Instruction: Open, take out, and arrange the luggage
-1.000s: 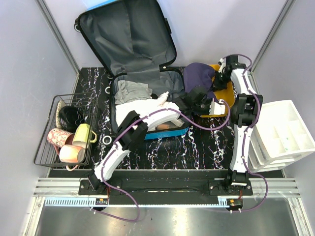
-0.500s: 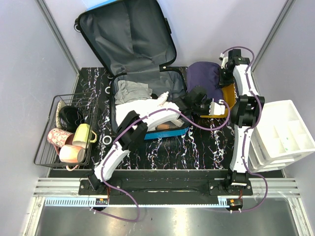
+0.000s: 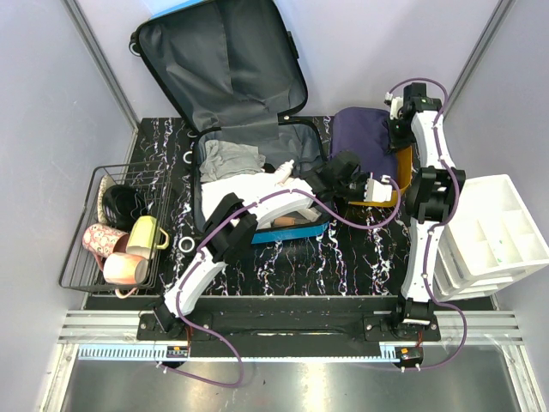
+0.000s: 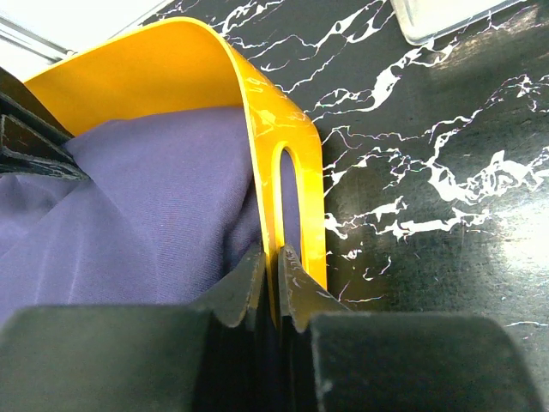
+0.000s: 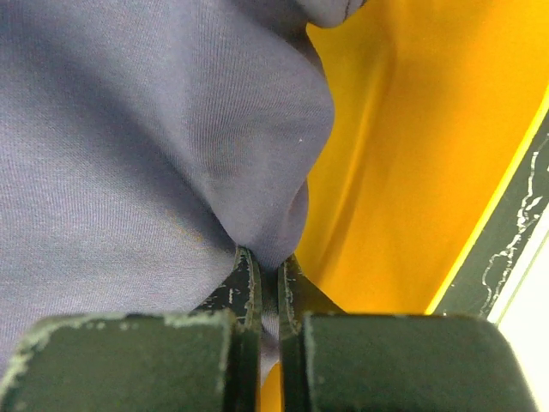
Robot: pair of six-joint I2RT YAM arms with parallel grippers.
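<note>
The blue luggage (image 3: pixel 225 64) lies open at the back, its grey-lined lid leaning on the wall and folded clothes in its base (image 3: pixel 244 176). A purple garment (image 3: pixel 364 137) drapes over the orange bin (image 3: pixel 400 169) to its right. My left gripper (image 3: pixel 345 178) is shut on the bin's near wall beside its handle slot; in the left wrist view the gripper (image 4: pixel 274 268) pinches the orange wall (image 4: pixel 171 73) with the purple garment (image 4: pixel 129 206) inside. My right gripper (image 3: pixel 396 129) is shut on a fold of the purple garment (image 5: pixel 129 129) above the bin (image 5: pixel 412 172).
A wire basket (image 3: pixel 81 232) with mugs and a dark item stands at the left. A white compartment organiser (image 3: pixel 493 236) sits at the right edge. Two small wheels of the luggage show against the black marble table.
My right gripper has moved back and to the right, drawing the purple garment with it so it spreads flatter over the orange bin. The left arm has held still.
</note>
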